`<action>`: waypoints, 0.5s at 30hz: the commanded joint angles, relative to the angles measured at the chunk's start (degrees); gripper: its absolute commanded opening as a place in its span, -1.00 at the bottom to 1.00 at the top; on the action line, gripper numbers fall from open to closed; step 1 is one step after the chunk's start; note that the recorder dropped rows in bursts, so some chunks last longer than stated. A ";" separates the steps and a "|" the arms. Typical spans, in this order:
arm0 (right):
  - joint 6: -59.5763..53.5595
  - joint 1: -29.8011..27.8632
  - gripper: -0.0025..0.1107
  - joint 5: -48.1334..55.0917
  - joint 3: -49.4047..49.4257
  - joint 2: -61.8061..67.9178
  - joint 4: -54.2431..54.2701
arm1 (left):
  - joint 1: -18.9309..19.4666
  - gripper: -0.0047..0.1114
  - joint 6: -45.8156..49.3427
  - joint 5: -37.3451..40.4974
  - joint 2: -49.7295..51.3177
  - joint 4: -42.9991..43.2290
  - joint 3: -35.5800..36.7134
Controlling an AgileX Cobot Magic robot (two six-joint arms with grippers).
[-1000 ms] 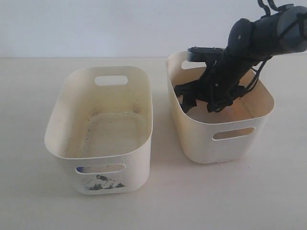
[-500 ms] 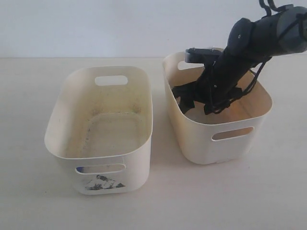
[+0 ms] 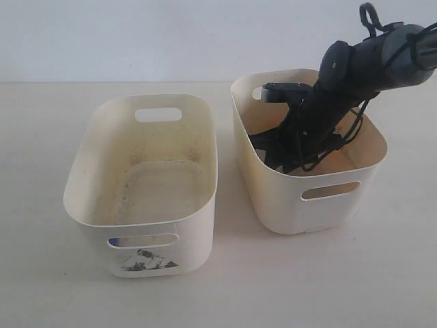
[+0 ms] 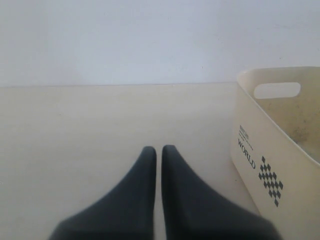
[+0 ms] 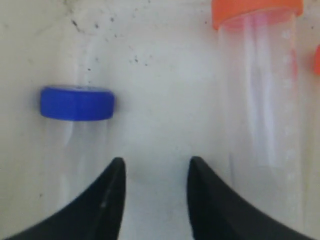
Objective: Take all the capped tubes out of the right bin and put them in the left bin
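Note:
Deep inside the yellowish right bin, my right gripper points down at the floor. In the right wrist view the right gripper is open with bare floor between its fingers. A clear tube with a blue cap lies just outside one fingertip. A clear tube with an orange cap lies outside the other. A sliver of a second orange cap shows at the frame edge. The off-white left bin with the torn dark sticker has something blue, likely a tube's cap, showing through its front handle slot. My left gripper is shut over the table.
In the left wrist view the left bin stands beside the left gripper, showing a "WORLD" print and a checker mark. A narrow gap of pale tabletop separates the two bins. A white wall runs behind them.
The right arm has tilted steeper and sunk deeper into the right bin. That bin has shifted slightly toward the left bin.

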 commanded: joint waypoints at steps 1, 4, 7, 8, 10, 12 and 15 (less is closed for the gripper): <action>-0.58 0.16 -0.58 1.25 0.64 1.29 -1.20 | 0.06 -0.84 -0.48 -0.08 -0.19 -0.01 -0.16; -0.58 0.16 -0.78 1.14 0.38 1.17 -1.20 | 0.06 -0.84 -0.48 -0.08 -0.19 -0.01 -0.16; -0.58 0.16 -0.79 3.56 -1.60 0.78 -1.20 | 0.06 -0.84 -0.48 -0.08 -0.19 -0.01 -0.16; -0.58 0.16 -0.79 4.73 -2.64 0.62 -1.20 | 0.06 -0.84 -0.48 -0.08 -0.19 -0.01 -0.16; -0.58 0.16 -0.79 6.80 -4.53 0.08 -1.20 | 0.06 -0.84 -0.48 -0.08 -0.19 -0.01 -0.16; -0.84 0.16 -0.79 8.34 -6.50 -1.12 -1.20 | 0.06 -0.84 -0.48 -0.08 -0.19 -0.01 -0.16; -2.93 0.16 -0.77 10.41 -9.27 -2.63 -1.32 | 0.06 -0.84 -0.48 -0.08 -0.19 -0.01 -0.16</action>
